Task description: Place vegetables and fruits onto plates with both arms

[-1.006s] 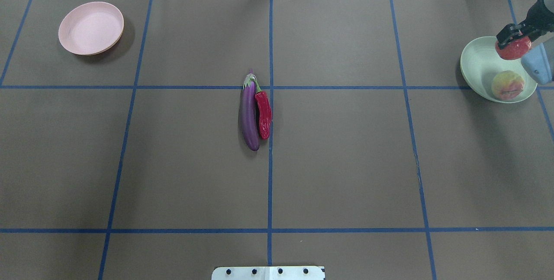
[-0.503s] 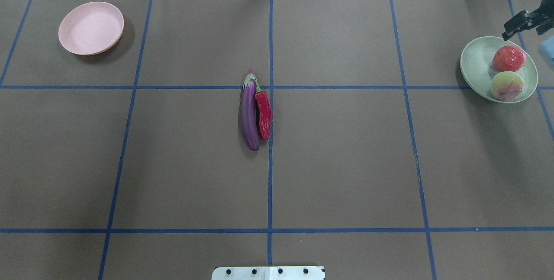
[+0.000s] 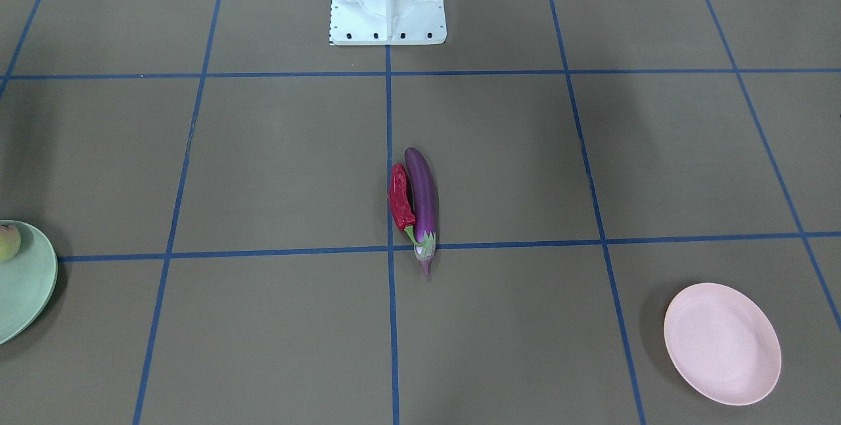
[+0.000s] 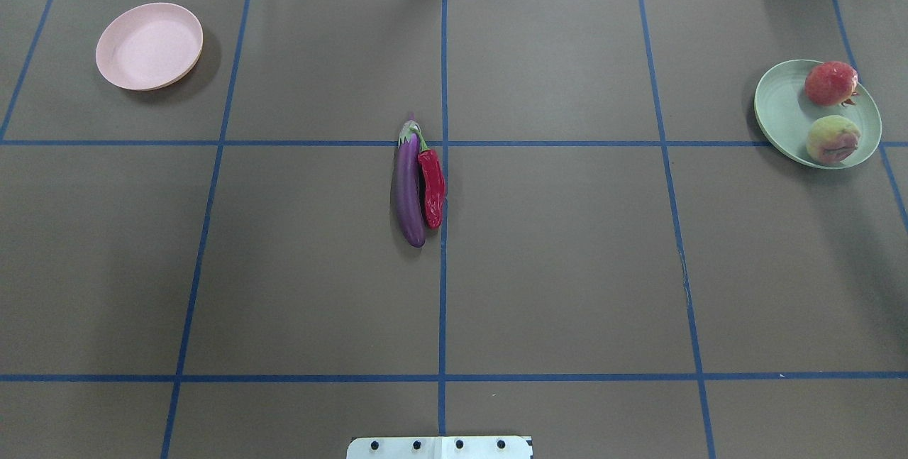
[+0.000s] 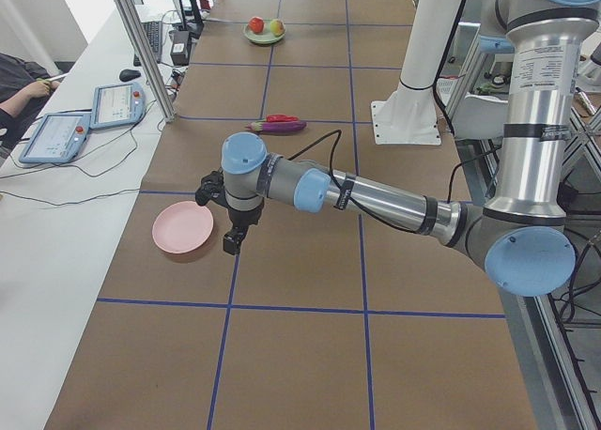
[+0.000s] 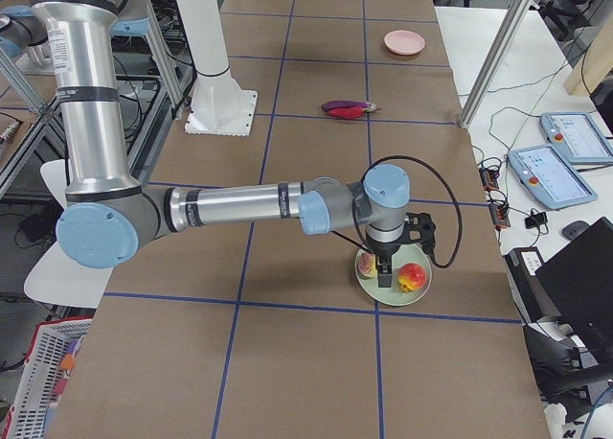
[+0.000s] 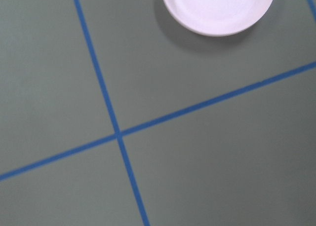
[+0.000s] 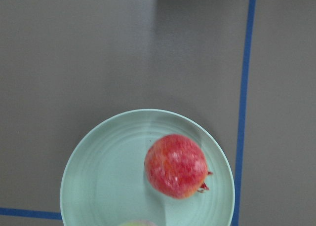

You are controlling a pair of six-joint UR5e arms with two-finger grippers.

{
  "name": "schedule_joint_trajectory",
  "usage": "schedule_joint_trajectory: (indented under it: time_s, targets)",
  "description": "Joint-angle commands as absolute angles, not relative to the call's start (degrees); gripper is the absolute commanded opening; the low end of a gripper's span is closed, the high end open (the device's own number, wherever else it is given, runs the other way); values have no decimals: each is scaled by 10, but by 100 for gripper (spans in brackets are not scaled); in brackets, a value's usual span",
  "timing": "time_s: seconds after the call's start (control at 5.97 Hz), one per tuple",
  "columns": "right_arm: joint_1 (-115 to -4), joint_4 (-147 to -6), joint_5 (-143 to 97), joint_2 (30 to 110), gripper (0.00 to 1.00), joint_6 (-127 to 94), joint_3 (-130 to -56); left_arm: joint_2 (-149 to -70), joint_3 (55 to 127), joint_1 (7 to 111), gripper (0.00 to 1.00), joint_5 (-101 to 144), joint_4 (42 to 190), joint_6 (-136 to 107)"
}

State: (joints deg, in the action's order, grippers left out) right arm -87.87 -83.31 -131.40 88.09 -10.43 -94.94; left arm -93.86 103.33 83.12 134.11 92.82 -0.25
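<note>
Eggplant [image 4: 409,189] and chili [image 4: 432,186] lie touching at frame centre; gripping one may drag the other. Pink plate [image 4: 149,45] sits upper left. Left end effector [image 5: 230,238], right end effector [image 6: 385,271]: both open.

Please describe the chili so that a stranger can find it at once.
Go to the table's middle, where two blue tape lines cross. Two long vegetables lie there side by side. The chili is the shorter, wrinkled red one; the eggplant is longer, smooth, purple.
</note>
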Motion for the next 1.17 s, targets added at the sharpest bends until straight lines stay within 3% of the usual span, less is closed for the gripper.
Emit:
schedule_joint_trajectory:
  time_s: [0.0, 0.5, 0.84, 1.01]
  targets:
    - [-887, -833, -1313, 927, 100, -88, -988, -1010, 1055, 714, 100, 1330, 946, -196]
    - [-886, -831, -1313, 929, 100, -92, -988, -1164, 1017, 505, 100, 1259, 938, -496]
    - [-886, -831, -1312, 928, 100, -95, -988, -1320, 872, 388, 100, 1175, 938, -665]
    - [-886, -831, -1312, 927, 100, -95, -988, -1350, 833, 349, 100, 1160, 940, -724]
